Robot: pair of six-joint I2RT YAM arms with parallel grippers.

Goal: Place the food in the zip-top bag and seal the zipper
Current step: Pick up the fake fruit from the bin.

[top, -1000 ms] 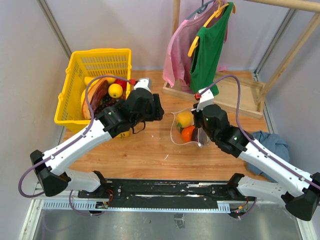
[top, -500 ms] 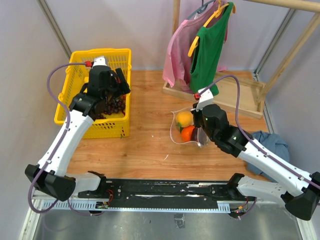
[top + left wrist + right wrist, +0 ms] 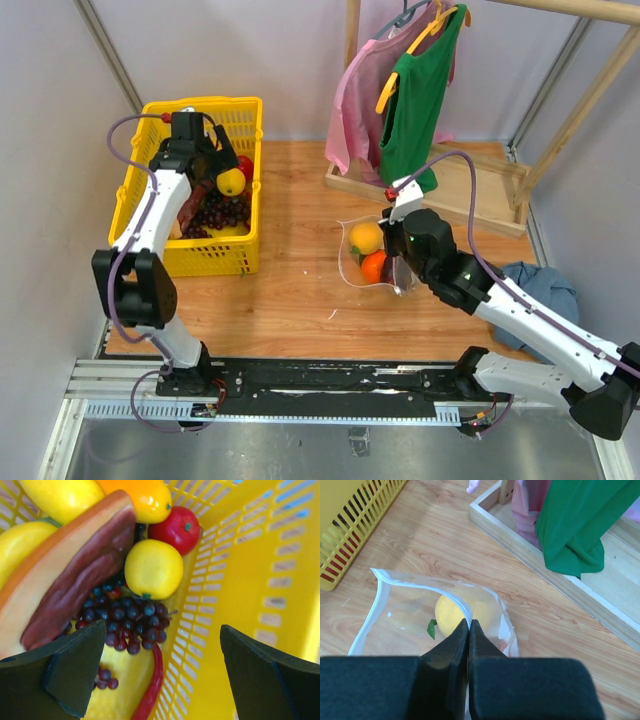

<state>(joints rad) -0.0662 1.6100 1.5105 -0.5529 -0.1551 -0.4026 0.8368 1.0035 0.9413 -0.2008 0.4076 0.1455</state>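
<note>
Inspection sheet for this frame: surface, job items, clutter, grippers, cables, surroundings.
Surface: wooden table, no spills seen.
Job's things: zip-top bag open, holding an orange and a yellow fruit; lemon, grapes and red fruit in the yellow basket.
Clutter: blue cloth beside the right arm.
Grippers: left gripper open over the basket; right gripper shut on the bag's rim.
Cables: purple cable loops off each arm, no snag seen.
Surroundings: wooden rack with pink garment and green garment.
</note>
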